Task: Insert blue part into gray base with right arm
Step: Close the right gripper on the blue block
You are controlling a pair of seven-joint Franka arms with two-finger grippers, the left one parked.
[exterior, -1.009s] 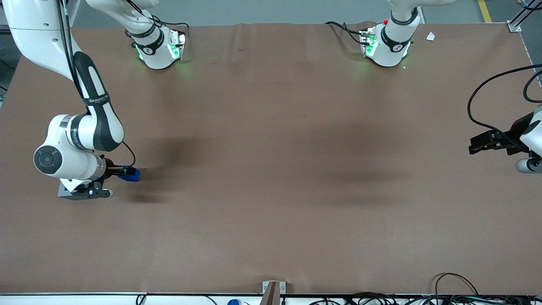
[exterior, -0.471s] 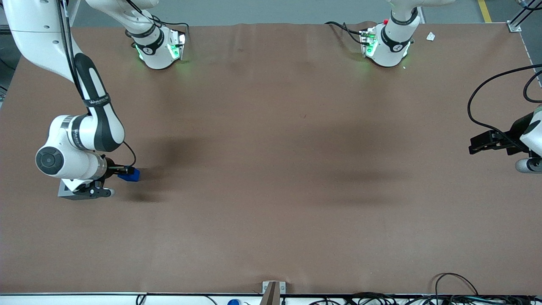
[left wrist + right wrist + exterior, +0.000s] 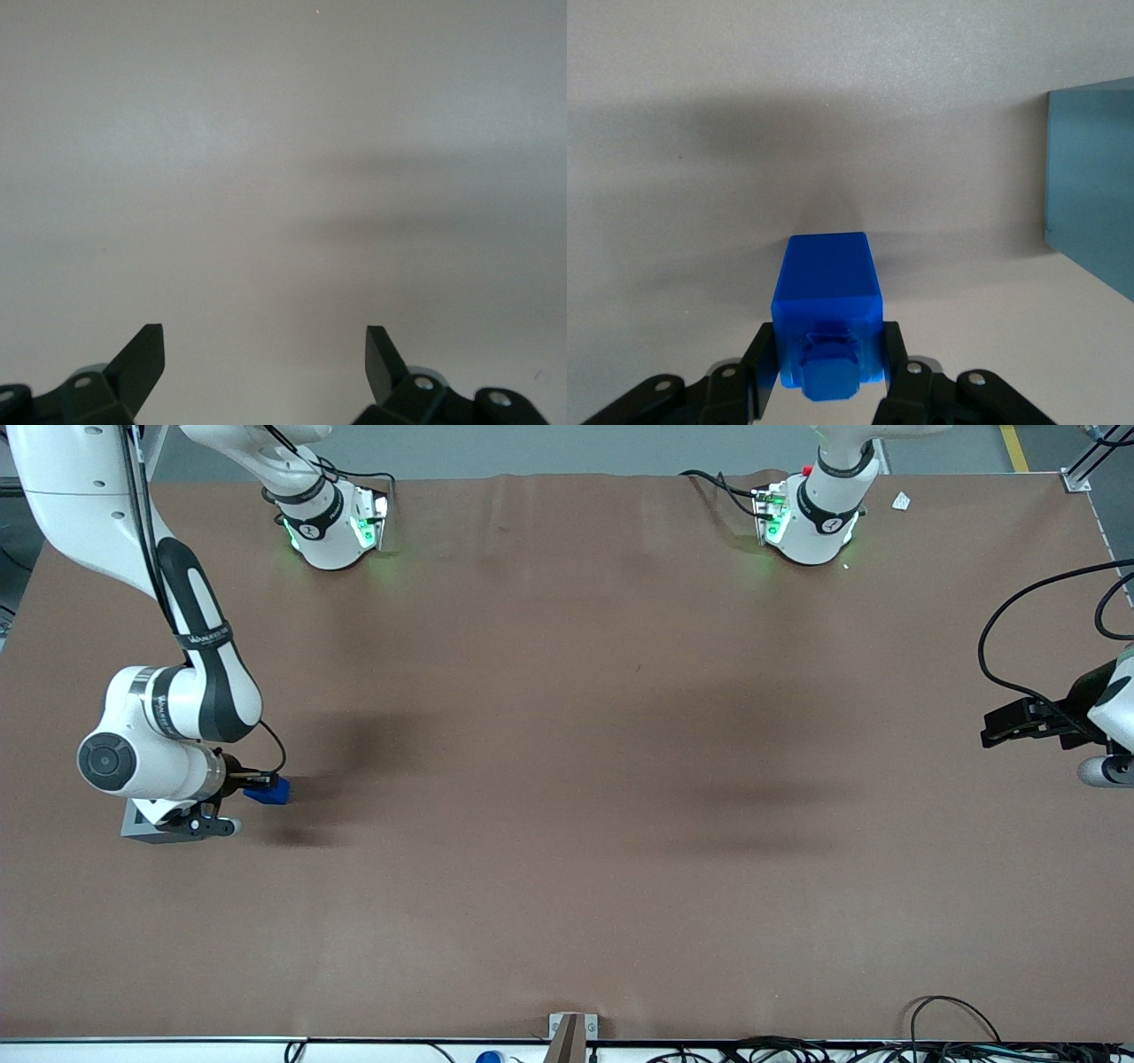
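My right arm's gripper is shut on the blue part, low over the brown table near the working arm's end. In the right wrist view the fingers clamp the blue part on both sides, and its stud points toward the camera. The gray base stands on the table beside the gripper, slightly nearer the front camera, mostly hidden under the arm's wrist. One side of the base shows in the right wrist view, apart from the blue part.
The two arm bases stand at the table edge farthest from the front camera. The parked arm's gripper hangs over its end of the table. A small white scrap lies near that arm's base. Cables run along the front edge.
The right arm's wrist and the gripper with the blue part have dipped slightly. The gray base has not moved.
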